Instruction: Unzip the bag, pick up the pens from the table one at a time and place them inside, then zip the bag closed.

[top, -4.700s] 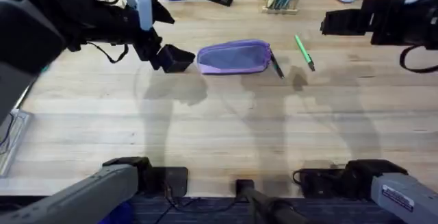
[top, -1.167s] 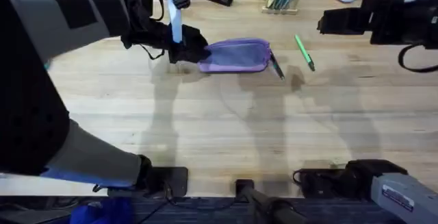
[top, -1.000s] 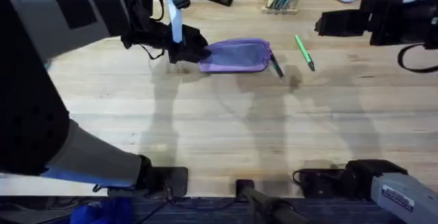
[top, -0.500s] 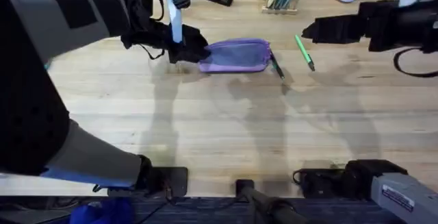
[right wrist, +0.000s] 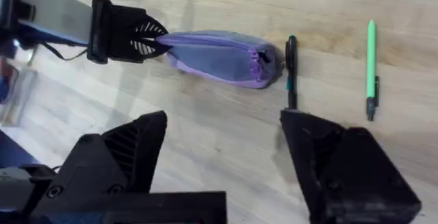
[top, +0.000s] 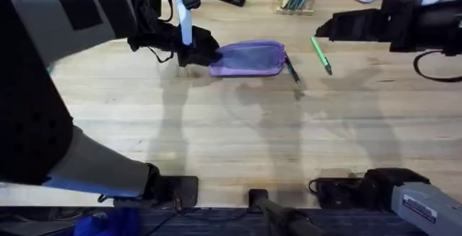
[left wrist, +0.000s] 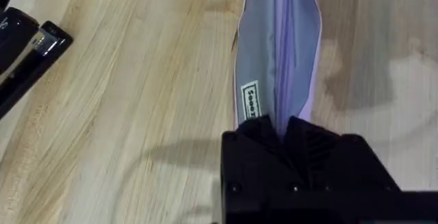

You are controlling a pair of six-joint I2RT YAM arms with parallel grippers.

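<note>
Two left fingers (left wrist: 284, 131) pinching bag (left wrist: 277, 46) end

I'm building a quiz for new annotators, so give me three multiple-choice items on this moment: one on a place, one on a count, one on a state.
1. Where does the black pen lie?
A. Beside the bag's end
B. Inside the bag
C. On the stapler

2. How many pens lie on the table?
A. One
B. Two
C. Four

3. How is the right gripper?
A. Shut on the green pen
B. Open
C. Shut on the bag

Answers: 1 A, it lies by the bag's zipper-pull end; 2 B, one black, one green; 3 B, its fingers stand apart.
</note>
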